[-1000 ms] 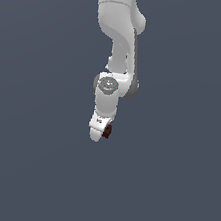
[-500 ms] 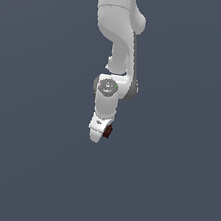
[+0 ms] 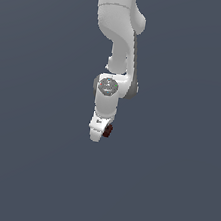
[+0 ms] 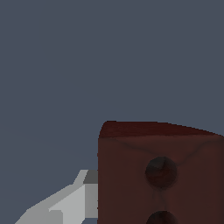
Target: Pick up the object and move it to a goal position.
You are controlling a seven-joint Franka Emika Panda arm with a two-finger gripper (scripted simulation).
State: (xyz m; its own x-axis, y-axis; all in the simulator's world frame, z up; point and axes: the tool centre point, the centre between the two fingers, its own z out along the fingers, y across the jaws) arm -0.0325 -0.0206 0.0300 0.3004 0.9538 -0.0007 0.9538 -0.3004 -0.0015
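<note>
The block (image 4: 159,175) is dark red, and the wrist view shows it very close, with two round dark dots on one face. One grey finger (image 4: 72,203) touches its side. In the exterior view the block (image 3: 107,131) peeks out at the tip of the white gripper (image 3: 100,133), on the exterior view's right side of it. The gripper looks pinched on the block, though only one finger shows. No table or floor edge can be seen, so the block seems to hang in the air with the arm (image 3: 118,43) above it. No goal mark shows in either view. The job now is likely to carry the block. To do it well, keep the squeeze firm, move slowly and smoothly, and do not tip the block. No words or labels can be read anywhere.
</note>
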